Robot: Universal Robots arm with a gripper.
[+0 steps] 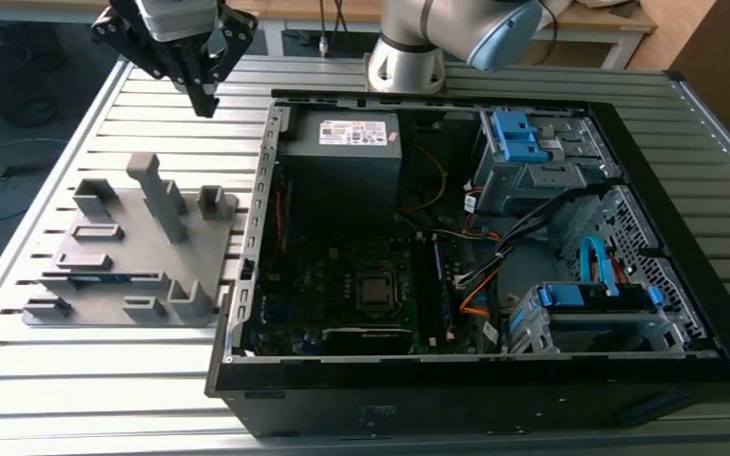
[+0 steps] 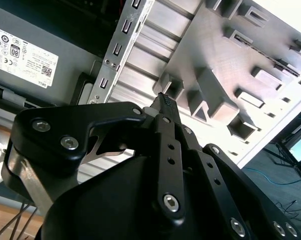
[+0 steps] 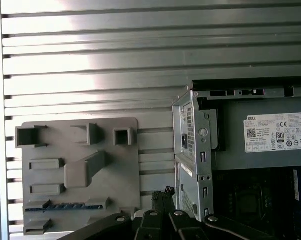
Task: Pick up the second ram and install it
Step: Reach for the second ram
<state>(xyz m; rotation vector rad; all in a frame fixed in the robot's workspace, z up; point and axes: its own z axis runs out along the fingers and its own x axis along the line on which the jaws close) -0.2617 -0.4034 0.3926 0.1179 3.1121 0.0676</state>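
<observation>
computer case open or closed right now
Open. The computer case lies with no cover on its upward face, so the motherboard, power supply and drive cages show inside in the exterior view.

On the table (image 1: 86, 380) the holder tray (image 1: 86, 255) lies near the exterior view's left edge, with the computer case (image 1: 467, 389) just beside it, on its right. The gripper (image 1: 204, 104) hangs over the far-left corner, behind the tray.

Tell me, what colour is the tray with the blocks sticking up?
Plain grey all over; the tray shows best in the exterior view.
</observation>
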